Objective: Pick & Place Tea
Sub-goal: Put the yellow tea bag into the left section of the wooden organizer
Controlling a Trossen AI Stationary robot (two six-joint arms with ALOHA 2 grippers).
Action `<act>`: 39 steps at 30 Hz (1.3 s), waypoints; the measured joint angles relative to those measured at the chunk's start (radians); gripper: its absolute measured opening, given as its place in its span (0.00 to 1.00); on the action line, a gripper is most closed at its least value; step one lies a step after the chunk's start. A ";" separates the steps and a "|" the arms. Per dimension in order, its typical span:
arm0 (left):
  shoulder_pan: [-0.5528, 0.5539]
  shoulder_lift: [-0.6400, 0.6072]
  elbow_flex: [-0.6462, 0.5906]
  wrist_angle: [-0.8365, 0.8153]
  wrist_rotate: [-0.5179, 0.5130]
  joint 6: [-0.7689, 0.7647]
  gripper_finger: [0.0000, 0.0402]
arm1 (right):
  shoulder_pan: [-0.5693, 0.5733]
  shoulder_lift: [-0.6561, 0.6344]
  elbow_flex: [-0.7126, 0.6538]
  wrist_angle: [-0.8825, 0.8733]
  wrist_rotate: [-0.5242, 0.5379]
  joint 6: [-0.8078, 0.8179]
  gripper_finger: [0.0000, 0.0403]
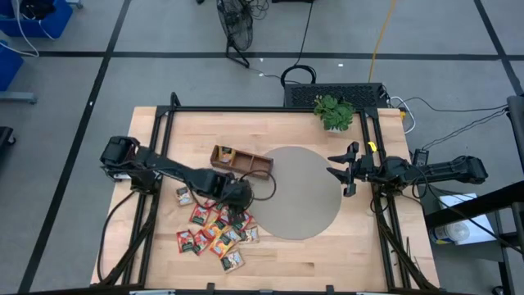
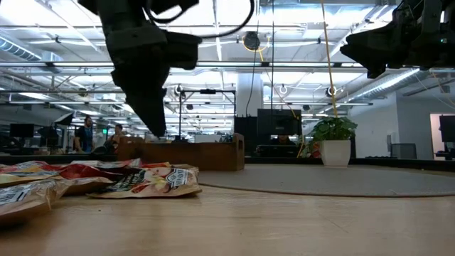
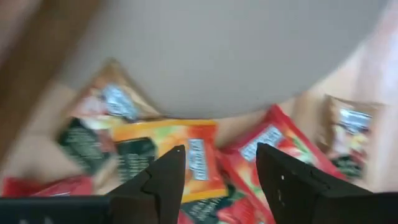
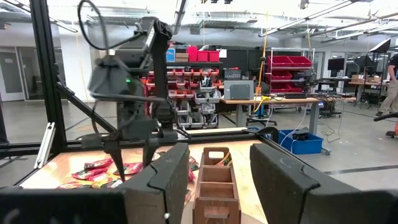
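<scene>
Wooden table (image 1: 327, 254) with grey round mat (image 1: 303, 192) | left gripper (image 3: 217, 180) parted, empty, over tea sachets (image 1: 217, 233) | right gripper (image 1: 344, 170) open, empty | workshop shelves (image 4: 199, 74) behind

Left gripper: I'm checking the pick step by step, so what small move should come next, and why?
Probably lower straight down. The left gripper hangs over the sachet pile with its fingers apart and nothing between them; an orange sachet lies right below the gap. In the low view the fingers stand above the pile, so a short descent should bracket that sachet.
</scene>
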 joint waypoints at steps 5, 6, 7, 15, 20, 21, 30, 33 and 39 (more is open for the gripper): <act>-0.023 0.006 0.000 -0.015 -0.064 -0.056 0.44 | 0.000 0.000 0.000 0.000 0.000 0.000 0.39; -0.023 0.014 0.000 -0.013 -0.064 -0.066 0.44 | 0.000 0.000 0.000 0.000 0.000 0.000 0.39; -0.023 0.024 0.000 -0.014 -0.064 -0.067 0.43 | 0.000 0.000 0.000 0.000 0.000 0.000 0.39; -0.004 0.149 0.000 -0.018 -0.004 -0.055 0.42 | 0.000 0.000 0.000 0.000 0.000 0.000 0.39; 0.015 0.175 0.005 -0.008 0.018 -0.036 0.42 | 0.000 0.000 0.000 0.000 0.000 0.000 0.39; 0.018 0.176 0.005 -0.008 0.024 -0.033 0.42 | 0.000 0.000 0.000 0.000 0.000 0.000 0.39; 0.021 0.133 -0.001 -0.012 0.070 -0.013 0.19 | 0.000 0.000 0.000 0.000 0.000 0.000 0.39; 0.011 0.088 -0.001 -0.012 0.072 0.012 0.05 | 0.000 0.000 0.000 0.000 0.000 0.000 0.39; -0.034 0.008 0.064 -0.147 -0.088 0.077 0.03 | 0.000 0.000 0.000 0.000 0.000 0.000 0.39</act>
